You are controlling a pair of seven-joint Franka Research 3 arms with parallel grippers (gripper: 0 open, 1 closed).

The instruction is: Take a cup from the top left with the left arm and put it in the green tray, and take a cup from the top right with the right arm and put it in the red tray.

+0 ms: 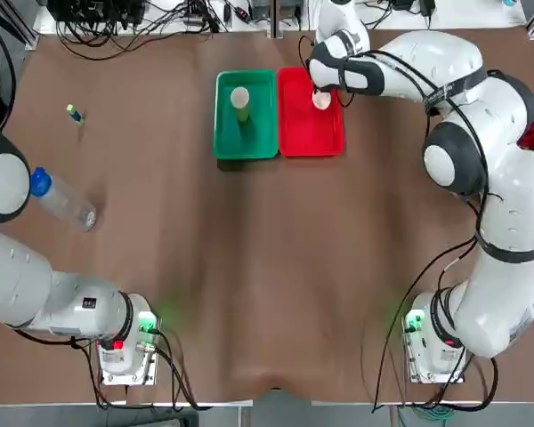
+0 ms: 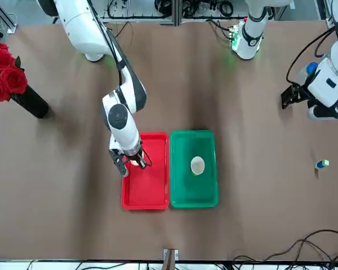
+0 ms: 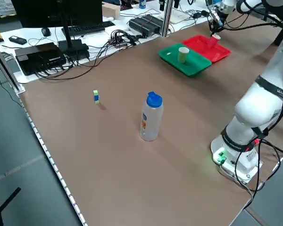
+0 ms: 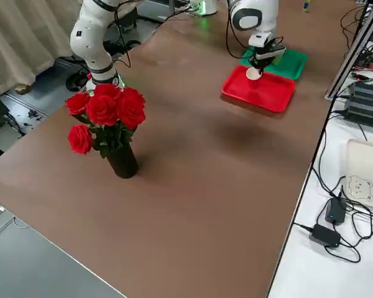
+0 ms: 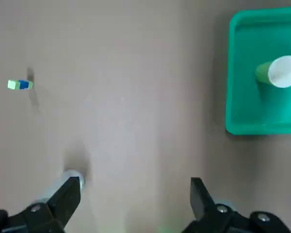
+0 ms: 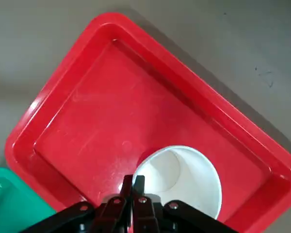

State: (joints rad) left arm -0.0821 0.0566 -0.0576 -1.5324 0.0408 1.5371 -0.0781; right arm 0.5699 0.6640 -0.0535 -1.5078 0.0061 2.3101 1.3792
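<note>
The red cup [image 1: 321,99], white inside [image 6: 184,179], is at the far end of the red tray [image 1: 310,133]. My right gripper [image 1: 321,89] is shut on its rim, the fingers pinched together on the wall [image 6: 134,187]. Whether the cup rests on the tray floor I cannot tell. The yellow-green cup [image 1: 240,100] stands upright in the green tray [image 1: 262,142], right beside the red tray. My left gripper [image 5: 136,187] hangs open over bare table on the robot's left, well away from both trays, also seen in the front view [image 2: 290,98].
A clear bottle with a blue cap [image 1: 64,200] stands on the left side of the table. A small green-and-blue block [image 1: 75,114] sits farther back on the left. A vase of red roses [image 2: 3,70] stands at the right edge. Cables run along the far edge.
</note>
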